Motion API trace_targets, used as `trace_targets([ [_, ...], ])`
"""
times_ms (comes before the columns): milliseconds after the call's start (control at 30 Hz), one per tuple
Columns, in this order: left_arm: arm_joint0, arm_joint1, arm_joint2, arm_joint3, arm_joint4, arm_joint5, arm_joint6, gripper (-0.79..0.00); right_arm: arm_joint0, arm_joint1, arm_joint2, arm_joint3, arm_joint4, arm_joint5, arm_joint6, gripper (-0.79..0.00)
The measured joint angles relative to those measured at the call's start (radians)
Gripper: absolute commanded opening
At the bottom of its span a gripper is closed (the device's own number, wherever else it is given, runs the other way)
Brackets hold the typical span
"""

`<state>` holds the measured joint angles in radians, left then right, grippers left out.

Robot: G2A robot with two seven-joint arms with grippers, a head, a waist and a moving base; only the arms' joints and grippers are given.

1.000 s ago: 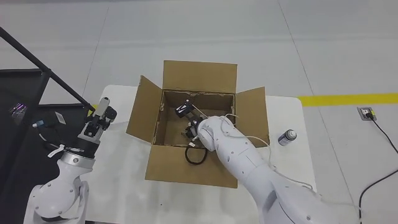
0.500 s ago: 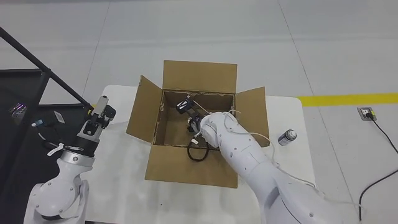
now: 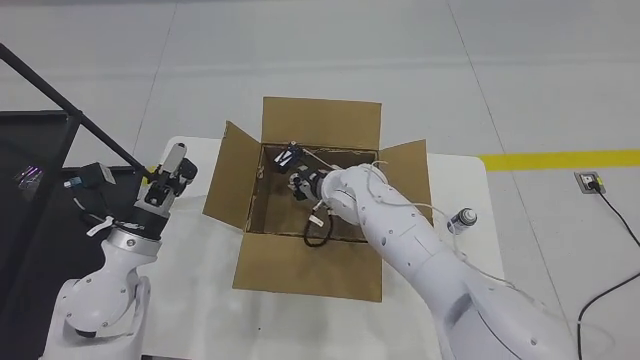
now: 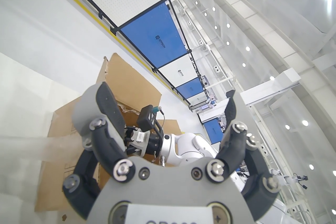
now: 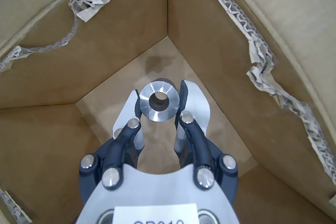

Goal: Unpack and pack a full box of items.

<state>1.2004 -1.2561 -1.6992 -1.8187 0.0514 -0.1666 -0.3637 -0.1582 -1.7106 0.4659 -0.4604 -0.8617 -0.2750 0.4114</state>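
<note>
Right gripper (image 5: 160, 95) shifted farther back in box (image 3: 320, 120), wrist view — metal cylinder (image 5: 168, 113) clamped

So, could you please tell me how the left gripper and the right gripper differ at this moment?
The left gripper is open and empty; the right gripper is shut on a metal cylinder. The left gripper sits outside the cardboard box, beside it; the right gripper is down inside it. Both appear to share the same build.

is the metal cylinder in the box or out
In: the right end effector holds the metal cylinder down inside the box, cardboard walls all around it.
</note>
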Motion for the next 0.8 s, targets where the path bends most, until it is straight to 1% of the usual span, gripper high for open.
trace_targets([
  [100,-0.014,0.002,0.011,0.004,0.002,-0.001,-0.007,0.0,-0.063,0.06,0.041,-0.209,-0.054,0.088,0.067,-0.785],
  [200,-0.025,0.003,0.02,0.007,0.001,-0.002,-0.012,0.0,-0.177,0.148,0.122,-0.521,-0.163,0.206,0.203,-0.785],
  [233,-0.027,0.004,0.022,0.008,0.0,-0.003,-0.014,0.0,-0.242,0.186,0.17,-0.664,-0.223,0.251,0.274,-0.785],
  [267,-0.028,0.004,0.024,0.009,0.0,-0.004,-0.014,0.0,-0.297,0.215,0.209,-0.773,-0.272,0.276,0.329,-0.785],
  [300,-0.029,0.005,0.025,0.01,0.0,-0.005,-0.015,0.0,-0.355,0.242,0.25,-0.881,-0.321,0.289,0.382,-0.785],
  [333,-0.03,0.006,0.025,0.011,0.0,-0.006,-0.015,0.0,-0.433,0.274,0.306,-1.022,-0.382,0.29,0.444,-0.785],
  [367,-0.03,0.006,0.026,0.011,-0.001,-0.007,-0.015,0.0,-0.489,0.293,0.347,-1.12,-0.424,0.285,0.482,-0.785],
  [433,-0.03,0.008,0.023,0.011,-0.005,-0.009,-0.016,0.0,-0.599,0.325,0.428,-1.3,-0.501,0.271,0.538,-0.785],
  [533,-0.03,0.01,0.015,0.013,-0.015,-0.011,-0.015,0.0,-0.717,0.348,0.522,-1.471,-0.576,0.288,0.543,-0.785],
  [667,-0.034,0.013,0.012,0.022,-0.027,-0.014,-0.02,0.0,-0.857,0.368,0.638,-1.633,-0.651,0.332,0.531,-0.785],
  [800,-0.043,0.014,0.022,0.033,-0.031,-0.016,-0.034,0.0,-0.991,0.382,0.768,-1.751,-0.661,0.368,0.538,-0.785],
])
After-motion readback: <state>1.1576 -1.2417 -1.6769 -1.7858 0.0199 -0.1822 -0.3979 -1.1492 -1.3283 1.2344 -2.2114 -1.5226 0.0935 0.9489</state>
